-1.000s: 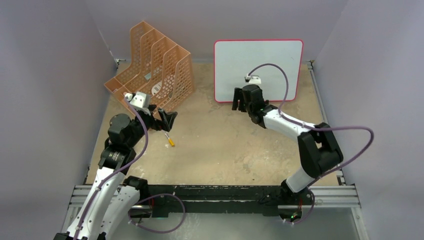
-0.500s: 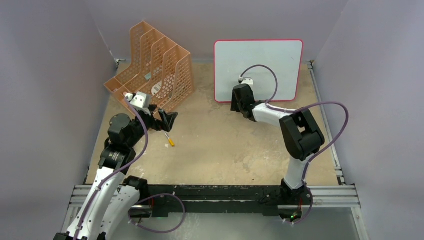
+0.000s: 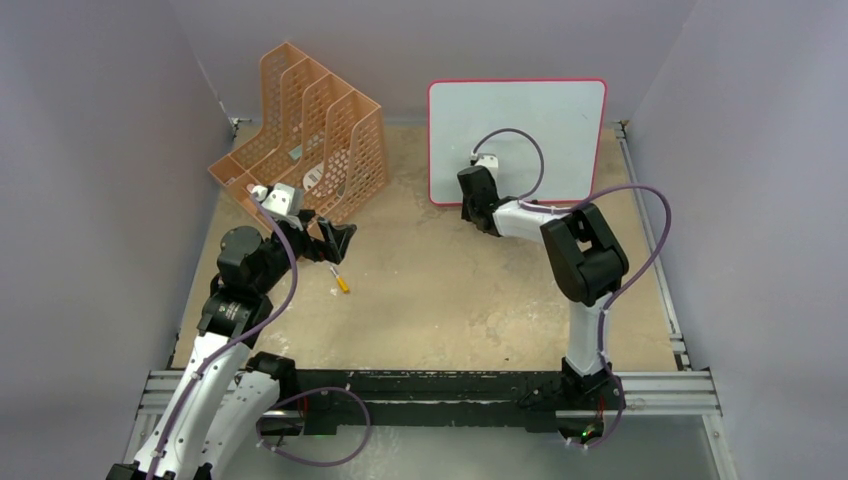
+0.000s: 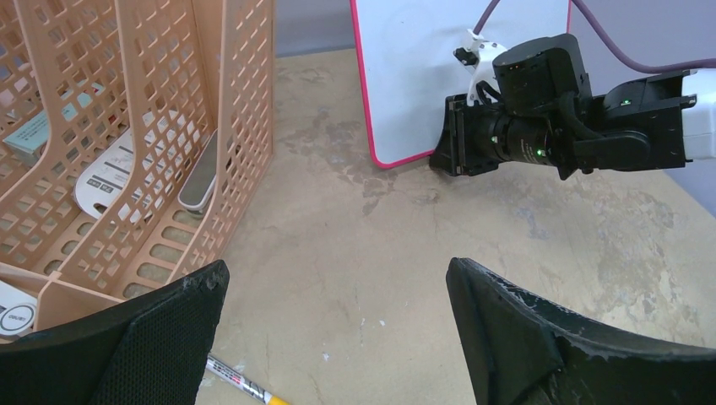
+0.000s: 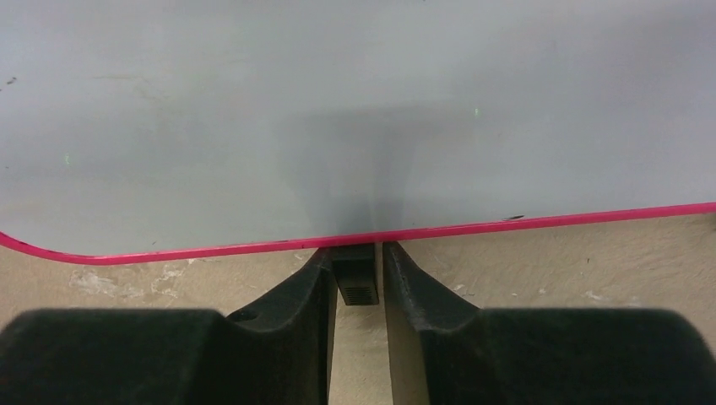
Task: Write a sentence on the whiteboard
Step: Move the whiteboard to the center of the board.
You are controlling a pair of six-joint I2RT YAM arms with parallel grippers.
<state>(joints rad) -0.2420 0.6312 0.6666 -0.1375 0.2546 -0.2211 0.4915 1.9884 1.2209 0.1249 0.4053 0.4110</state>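
Observation:
The whiteboard (image 3: 517, 125) stands upright at the back of the table, pale with a red-pink frame; its face (image 5: 338, 110) shows no sentence in any view. My right gripper (image 3: 472, 205) is low at the board's bottom left edge, and in the right wrist view its jaws (image 5: 355, 253) are pinched around the board's small black foot (image 5: 355, 283). The left wrist view shows that gripper (image 4: 452, 139) against the board (image 4: 422, 76). My left gripper (image 3: 340, 243) hovers wide open and empty (image 4: 336, 270) above a yellow-tipped marker (image 3: 342, 283) lying on the table.
An orange perforated file rack (image 3: 300, 130) stands at the back left, close to my left gripper, with flat items in its slots (image 4: 198, 173). The marker (image 4: 241, 386) lies far below my left fingertip. Grey walls enclose the table on three sides.
My right arm folded its elbow in and lowered the gripper to the board's bottom edge, its jaws closing around the black foot. The left arm stayed still.

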